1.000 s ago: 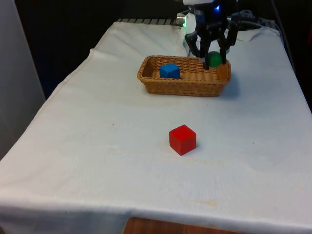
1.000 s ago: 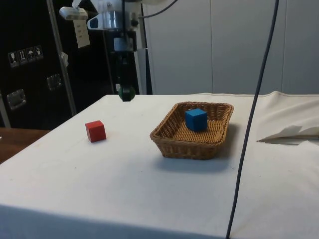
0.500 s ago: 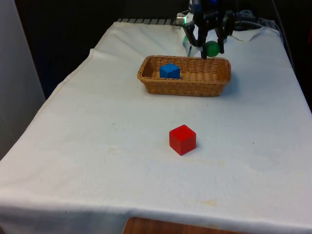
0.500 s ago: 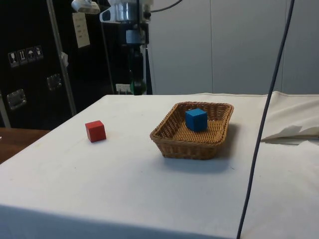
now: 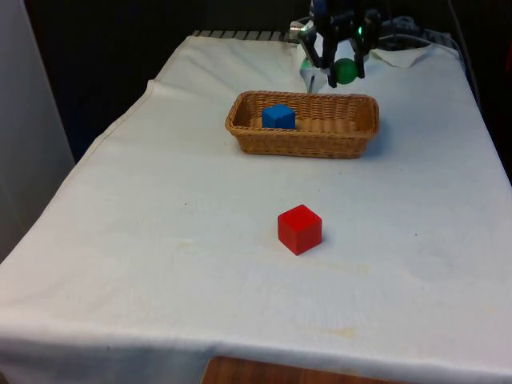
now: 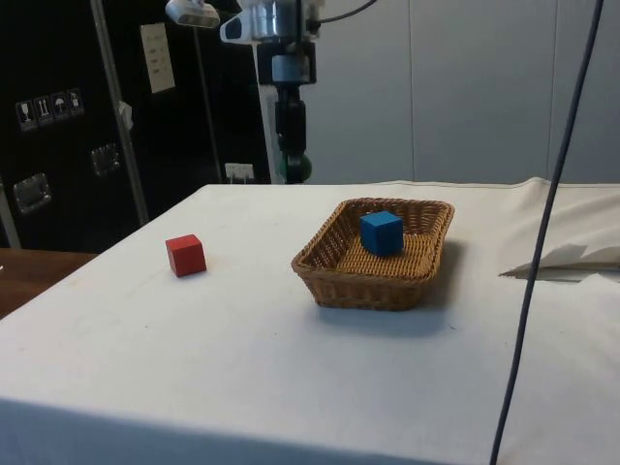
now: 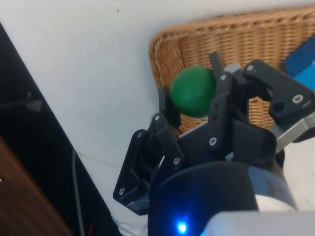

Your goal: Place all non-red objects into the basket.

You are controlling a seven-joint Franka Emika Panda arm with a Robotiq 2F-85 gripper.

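Green ball (image 5: 346, 70) in pincer (image 5: 342, 74), raised since earlier, above basket (image 5: 304, 138) corner

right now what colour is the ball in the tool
Green ball, clearest in the wrist view.

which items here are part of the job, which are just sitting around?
Part of the job:
- green ball, held in the pincer
- blue cube, already in the basket
- basket

Just sitting around:
- red cube, on the white cloth; red, so it stays out
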